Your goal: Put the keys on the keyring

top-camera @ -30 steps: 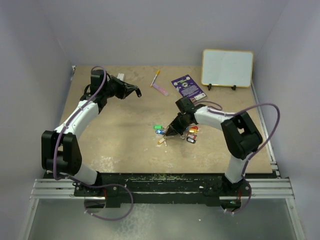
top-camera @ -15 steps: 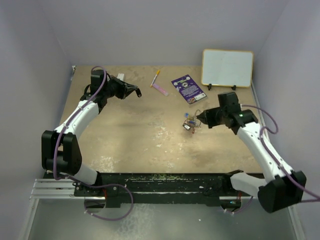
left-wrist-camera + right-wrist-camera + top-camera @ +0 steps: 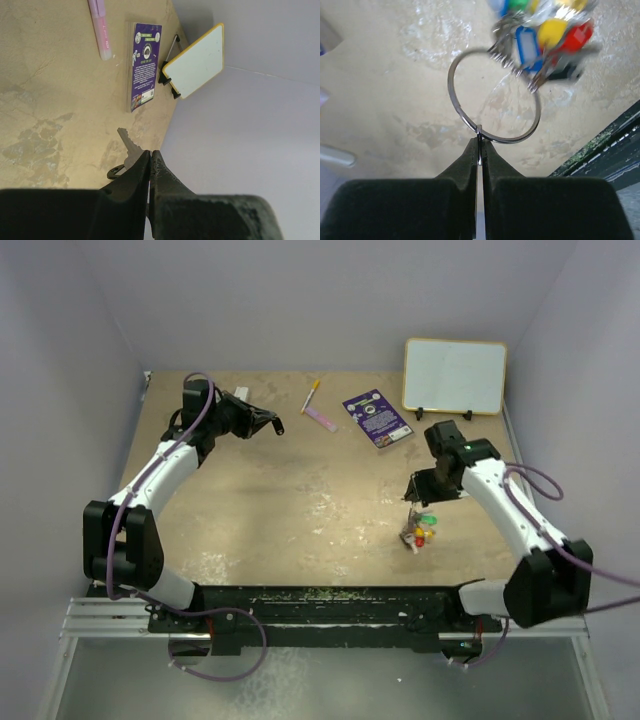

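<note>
My right gripper (image 3: 413,500) is shut on the keyring (image 3: 413,516) and holds it above the table at the right. In the right wrist view the fingertips (image 3: 479,142) pinch the bottom of the silvery keyring (image 3: 454,102). Several keys (image 3: 552,35) with blue, yellow, red and green tags hang bunched on its far side. The same keys (image 3: 420,533) dangle below the ring in the top view. My left gripper (image 3: 275,425) is at the back left, shut on a single metal key (image 3: 127,142) with a black tag, whose blade sticks out past the fingertips (image 3: 150,152).
A purple card (image 3: 377,417) lies at the back centre, and a small whiteboard (image 3: 455,375) stands behind it at the right. A pink marker (image 3: 320,418) and a yellow-capped pen (image 3: 312,395) lie left of the card. Walls enclose three sides.
My right arm has swung from the table's centre to the right, carrying the keyring with its bunch of keys up off the table. The left arm has not moved.
</note>
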`<state>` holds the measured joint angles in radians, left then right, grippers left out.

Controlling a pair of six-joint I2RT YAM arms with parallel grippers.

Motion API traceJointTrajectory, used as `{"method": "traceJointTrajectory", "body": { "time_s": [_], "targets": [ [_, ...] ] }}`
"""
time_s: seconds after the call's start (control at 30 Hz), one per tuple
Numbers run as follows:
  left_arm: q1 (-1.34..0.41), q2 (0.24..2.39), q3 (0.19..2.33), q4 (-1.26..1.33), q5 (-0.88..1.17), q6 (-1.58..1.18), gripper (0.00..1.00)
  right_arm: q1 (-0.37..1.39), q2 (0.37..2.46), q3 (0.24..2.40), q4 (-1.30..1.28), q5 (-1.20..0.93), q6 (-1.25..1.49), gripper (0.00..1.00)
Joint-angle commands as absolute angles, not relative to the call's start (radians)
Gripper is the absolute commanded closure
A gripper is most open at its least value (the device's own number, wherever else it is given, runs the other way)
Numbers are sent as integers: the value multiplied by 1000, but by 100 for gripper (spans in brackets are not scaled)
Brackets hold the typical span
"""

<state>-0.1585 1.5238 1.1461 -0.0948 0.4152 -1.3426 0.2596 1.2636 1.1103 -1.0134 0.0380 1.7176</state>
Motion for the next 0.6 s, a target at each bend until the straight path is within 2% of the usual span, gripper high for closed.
{"method": "traceJointTrajectory", "body": {
  "time_s": [0.0,0.37,0.57],
  "targets": [
    [-161,1485,1168,-79,422,-1348,96,259,1394,1163,-983,20,1682,100],
    [-161,1498,1177,-77,420,-1349,96,292,1672,1236,-731,-79,1670,100],
    [-160,1507,1178,-77,422,-1347,96,302,1818,1360,-634,-134,1672,100]
  ]
}}
